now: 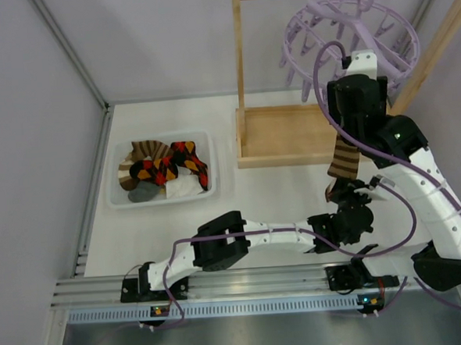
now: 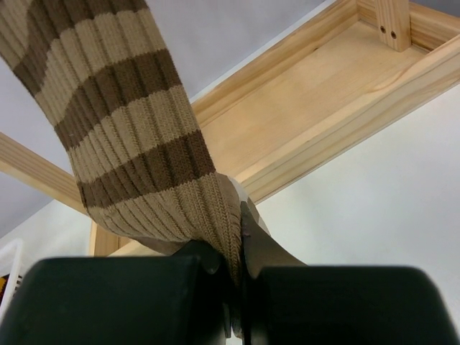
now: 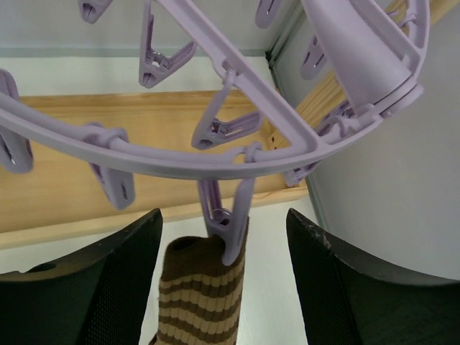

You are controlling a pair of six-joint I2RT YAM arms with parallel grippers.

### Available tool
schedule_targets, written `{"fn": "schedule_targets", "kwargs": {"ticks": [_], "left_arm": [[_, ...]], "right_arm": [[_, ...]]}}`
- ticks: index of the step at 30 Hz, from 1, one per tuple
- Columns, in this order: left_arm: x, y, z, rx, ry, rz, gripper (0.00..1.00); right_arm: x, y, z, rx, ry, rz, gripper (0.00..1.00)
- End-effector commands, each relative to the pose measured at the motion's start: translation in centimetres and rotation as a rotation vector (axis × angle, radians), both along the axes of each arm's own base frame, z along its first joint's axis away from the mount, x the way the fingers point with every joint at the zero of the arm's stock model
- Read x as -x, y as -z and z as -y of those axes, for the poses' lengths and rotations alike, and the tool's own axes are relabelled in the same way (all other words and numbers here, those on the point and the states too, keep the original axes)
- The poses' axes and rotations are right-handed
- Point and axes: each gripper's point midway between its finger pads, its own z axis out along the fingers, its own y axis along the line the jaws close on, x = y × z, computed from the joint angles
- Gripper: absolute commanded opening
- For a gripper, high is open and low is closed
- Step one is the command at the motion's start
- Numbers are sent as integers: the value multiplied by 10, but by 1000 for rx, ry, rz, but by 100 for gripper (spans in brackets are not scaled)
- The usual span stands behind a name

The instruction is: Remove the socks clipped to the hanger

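Left wrist shows left hand (image 2: 241, 251) clamped on striped sock (image 2: 122, 129).

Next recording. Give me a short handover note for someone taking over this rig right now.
Left gripper: shut on the lower end of the striped sock.
Right gripper: open, jaws on either side of the clip that holds the sock's top on the hanger.
Done: several socks lie in the bin.
Left: free this sock from its clip and bin it. No other sock shows on the hanger.
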Motion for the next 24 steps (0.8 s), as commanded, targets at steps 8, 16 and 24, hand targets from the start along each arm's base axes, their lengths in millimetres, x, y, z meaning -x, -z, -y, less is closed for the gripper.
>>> {"fn": "schedule_targets", "kwargs": {"ticks": [8,16,24], "left_arm": [[16,-6,11,18,34,13,0],[18,-5,11,19,40,10,0],[18,0,11,14,42,7,0]], "right_arm": [[-17,-10,9,82,123,86,66],[-16,-1,18,134,156,92,66],[-14,-6,12,73,107,111,65]]}}
